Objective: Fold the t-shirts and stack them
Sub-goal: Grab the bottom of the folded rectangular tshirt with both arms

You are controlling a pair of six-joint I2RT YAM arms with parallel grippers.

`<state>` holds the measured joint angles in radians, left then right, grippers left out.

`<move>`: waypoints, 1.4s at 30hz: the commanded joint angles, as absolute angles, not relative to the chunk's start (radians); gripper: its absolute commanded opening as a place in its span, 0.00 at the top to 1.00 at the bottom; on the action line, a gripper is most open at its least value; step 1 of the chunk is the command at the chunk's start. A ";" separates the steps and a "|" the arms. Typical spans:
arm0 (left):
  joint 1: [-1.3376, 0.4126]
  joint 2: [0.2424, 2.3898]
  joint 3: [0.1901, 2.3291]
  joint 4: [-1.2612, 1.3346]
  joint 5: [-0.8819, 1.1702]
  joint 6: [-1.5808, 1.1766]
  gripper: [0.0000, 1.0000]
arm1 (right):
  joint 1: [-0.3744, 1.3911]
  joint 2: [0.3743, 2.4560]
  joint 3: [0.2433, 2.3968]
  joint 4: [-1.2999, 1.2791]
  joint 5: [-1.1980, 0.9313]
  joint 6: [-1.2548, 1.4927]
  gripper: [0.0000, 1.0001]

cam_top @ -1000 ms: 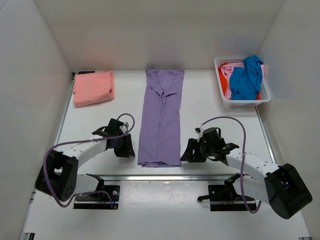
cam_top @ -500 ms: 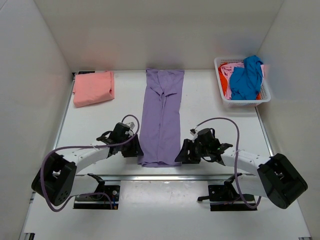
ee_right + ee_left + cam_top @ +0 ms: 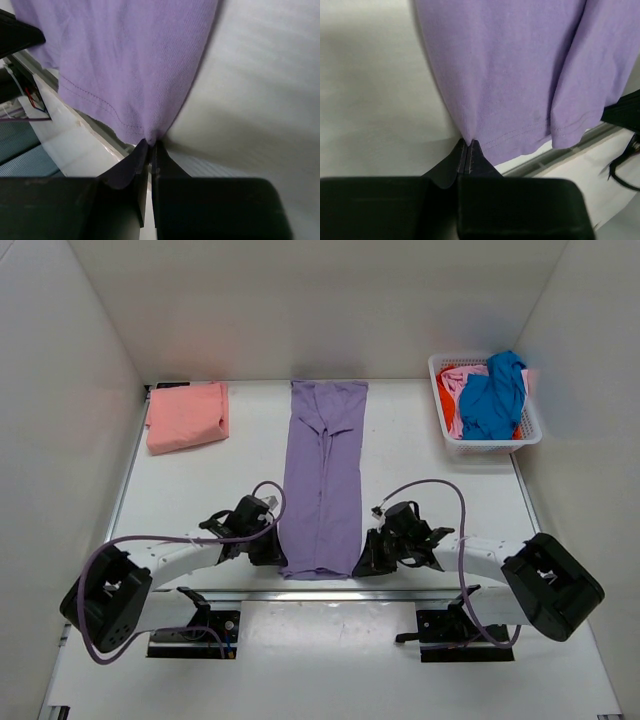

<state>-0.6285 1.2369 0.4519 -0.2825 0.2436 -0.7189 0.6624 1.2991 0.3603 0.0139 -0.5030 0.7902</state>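
A lavender-purple t-shirt lies in a long narrow strip down the middle of the table, its sides folded in. My left gripper is shut on the strip's near left corner. My right gripper is shut on the near right corner. The hem lies flat by the table's front rail. A folded salmon-pink t-shirt rests at the far left. Blue, orange-red and pink t-shirts are heaped in the basket.
The white lattice basket stands at the far right by the wall. White walls close in the table on three sides. A metal rail runs along the near edge, just in front of both grippers.
Both grippers have moved inward to the purple shirt's near corners and shut on them. One second ago they stood open, apart from the cloth.
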 commanded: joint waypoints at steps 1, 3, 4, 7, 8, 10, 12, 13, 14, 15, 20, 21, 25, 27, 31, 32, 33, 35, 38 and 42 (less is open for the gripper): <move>-0.678 1.186 0.439 -0.412 0.253 -0.695 1.00 | 0.699 1.260 0.342 -0.122 -0.491 0.764 0.99; -0.707 1.125 0.422 -0.445 0.265 -0.713 1.00 | 0.718 1.206 0.334 -0.176 -0.505 0.773 1.00; -0.713 1.109 0.402 -0.457 0.273 -0.727 1.00 | 0.722 1.187 0.330 -0.213 -0.508 0.764 1.00; -0.745 1.022 0.368 -0.491 0.275 -0.767 1.00 | 0.745 1.097 0.307 -0.288 -0.538 0.781 1.00; -0.753 0.996 0.358 -0.491 0.284 -0.779 1.00 | 0.746 1.060 0.299 -0.305 -0.554 0.775 1.00; -0.753 0.979 0.345 -0.486 0.296 -0.791 1.00 | 0.726 1.020 0.287 -0.313 -0.589 0.781 1.00; -0.741 0.979 0.360 -0.476 0.305 -0.787 1.00 | 0.716 1.011 0.288 -0.314 -0.618 0.776 1.00; -0.732 0.989 0.380 -0.474 0.316 -0.778 1.00 | 0.721 1.025 0.307 -0.318 -0.620 0.769 1.00; -0.726 0.995 0.391 -0.480 0.319 -0.772 1.00 | 0.713 1.037 0.316 -0.319 -0.627 0.761 1.00; -0.712 1.011 0.414 -0.477 0.330 -0.755 1.00 | 0.712 1.048 0.339 -0.324 -0.633 0.750 1.00; -0.557 1.066 0.549 -0.491 0.386 -0.670 1.00 | 0.629 1.153 0.481 -0.376 -0.661 0.666 1.00; -0.536 1.075 0.595 -0.497 0.391 -0.637 1.00 | 0.599 1.188 0.533 -0.393 -0.672 0.628 1.00; -0.362 1.202 0.768 -0.470 0.422 -0.554 1.00 | 0.511 1.336 0.775 -0.513 -0.660 0.485 0.99; -0.299 1.329 0.862 -0.456 0.439 -0.529 1.00 | 0.459 1.460 0.900 -0.573 -0.632 0.424 1.00; -0.245 1.569 1.126 -0.416 0.451 -0.528 1.00 | 0.373 1.662 1.188 -0.643 -0.611 0.333 0.99; -0.227 1.653 1.223 -0.413 0.459 -0.538 1.00 | 0.348 1.737 1.278 -0.659 -0.606 0.313 1.00; -0.219 1.725 1.308 -0.407 0.463 -0.541 1.00 | 0.328 1.811 1.370 -0.672 -0.597 0.304 1.00; -0.204 1.848 1.432 -0.408 0.463 -0.561 0.88 | 0.299 1.957 1.515 -0.715 -0.557 0.288 1.00; -0.172 2.005 1.579 -0.408 0.555 -0.601 0.51 | 0.290 2.058 1.722 -0.771 -0.468 0.290 0.74; -0.150 2.017 1.559 -0.391 0.591 -0.603 0.42 | 0.275 2.063 1.749 -0.752 -0.446 0.307 0.47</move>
